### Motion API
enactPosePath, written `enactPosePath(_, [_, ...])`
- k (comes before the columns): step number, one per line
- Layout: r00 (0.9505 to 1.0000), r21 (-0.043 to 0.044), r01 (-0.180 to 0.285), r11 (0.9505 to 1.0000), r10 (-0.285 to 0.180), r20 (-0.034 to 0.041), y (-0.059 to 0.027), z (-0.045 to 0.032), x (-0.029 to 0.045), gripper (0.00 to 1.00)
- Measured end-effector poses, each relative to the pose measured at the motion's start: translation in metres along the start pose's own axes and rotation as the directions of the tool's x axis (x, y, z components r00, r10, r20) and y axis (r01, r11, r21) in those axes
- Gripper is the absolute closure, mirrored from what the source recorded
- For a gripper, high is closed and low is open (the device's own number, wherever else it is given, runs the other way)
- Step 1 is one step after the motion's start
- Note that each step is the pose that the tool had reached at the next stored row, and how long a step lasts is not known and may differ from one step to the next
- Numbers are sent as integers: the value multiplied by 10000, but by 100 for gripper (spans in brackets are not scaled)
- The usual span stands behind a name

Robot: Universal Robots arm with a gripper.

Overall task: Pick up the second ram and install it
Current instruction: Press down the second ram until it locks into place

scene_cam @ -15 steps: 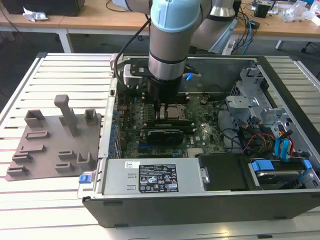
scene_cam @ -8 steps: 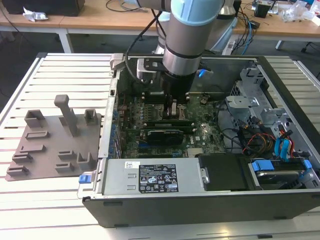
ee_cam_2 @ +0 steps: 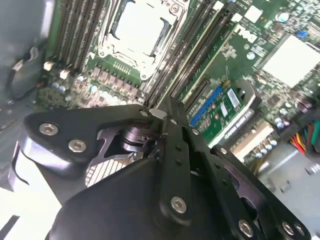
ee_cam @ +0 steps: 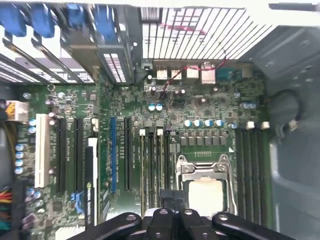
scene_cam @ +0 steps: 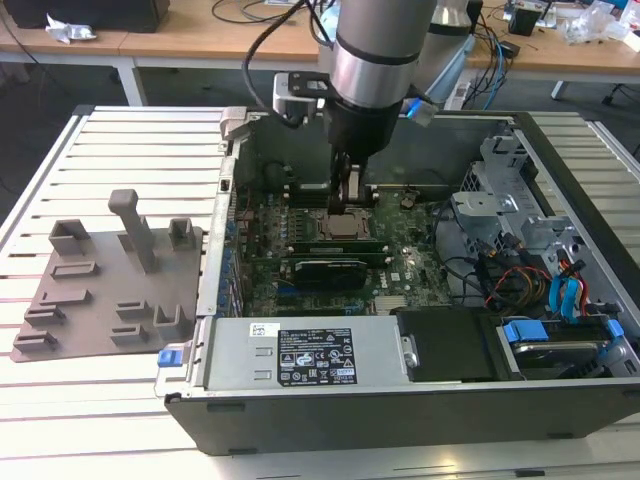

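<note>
The tool (scene_cam: 349,197) hangs at the centre of the exterior view, low inside the open computer case (scene_cam: 400,400), just above the motherboard (scene_cam: 400,285) beside the processor socket (scene_cam: 345,226). Its fingers (ee_cam_2: 167,125) are drawn close together in the second wrist view, meeting over the memory slots (ee_cam_2: 187,60). The second ram is not pinched between them; no green stick shows there. The slots run lengthwise toward the upper right of that frame, in line with the tool. The grey holder tray (scene_cam: 100,290) lies at the exterior view's left on the slatted bench (scene_cam: 60,400), well apart from the tool. Desks with cables stand behind.
</note>
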State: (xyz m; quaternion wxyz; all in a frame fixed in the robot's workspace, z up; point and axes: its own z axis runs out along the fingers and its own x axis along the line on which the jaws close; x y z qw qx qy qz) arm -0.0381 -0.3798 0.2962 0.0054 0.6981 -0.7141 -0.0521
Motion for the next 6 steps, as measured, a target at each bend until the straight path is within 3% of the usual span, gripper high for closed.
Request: enactPosePath(6, [10000,0,0,10000,0,1,0,-4,0,90])
